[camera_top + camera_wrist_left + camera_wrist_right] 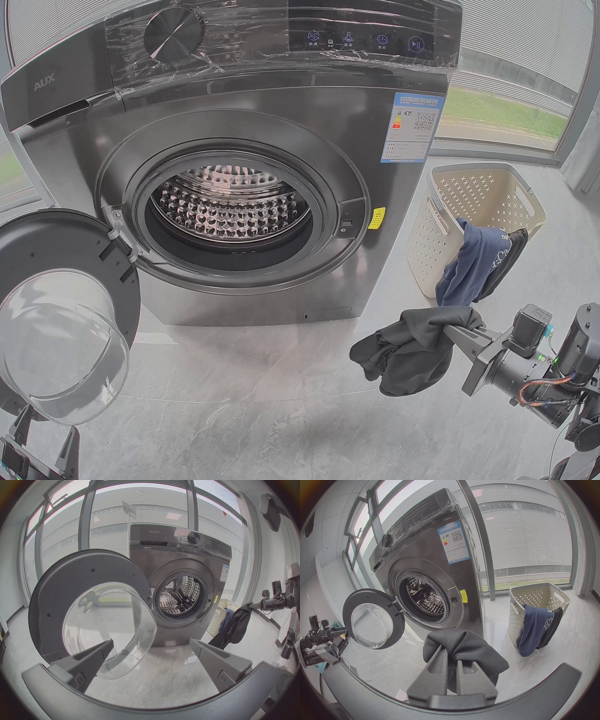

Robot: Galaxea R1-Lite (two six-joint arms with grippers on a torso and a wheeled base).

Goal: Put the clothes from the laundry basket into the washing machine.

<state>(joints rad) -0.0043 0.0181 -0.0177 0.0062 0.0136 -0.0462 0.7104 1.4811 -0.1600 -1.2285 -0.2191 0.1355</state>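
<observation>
Transfer step is in hand, I judge. Right jaws are pinched shut on a black garment (409,353), which hangs at about 4 o'clock in the head view. It is out of the laundry basket (431,250), well apart from the washing machine (262,119), and looks clear of the floor.

Next move calls for a carry toward 10 o'clock into the drum opening (231,209). The door (69,250) is swung wide at 8 o'clock and does not block that path. Loose folds trail below the grip, so the jaws likely need to go well past the opening's rim before release, or the cloth may catch on the lip. Left jaws are spread with nothing between them, low at 7 o'clock just beside the door glass.

Garment look: black, fine mesh knit in the right wrist view, bunched and limp, draped over the jaw tips and sagging in lumpy folds.

Drum looks empty, so the task seems early. A blue garment (472,262) and a dark one (511,250) hang over the basket rim, at 1 o'clock from the held piece.
</observation>
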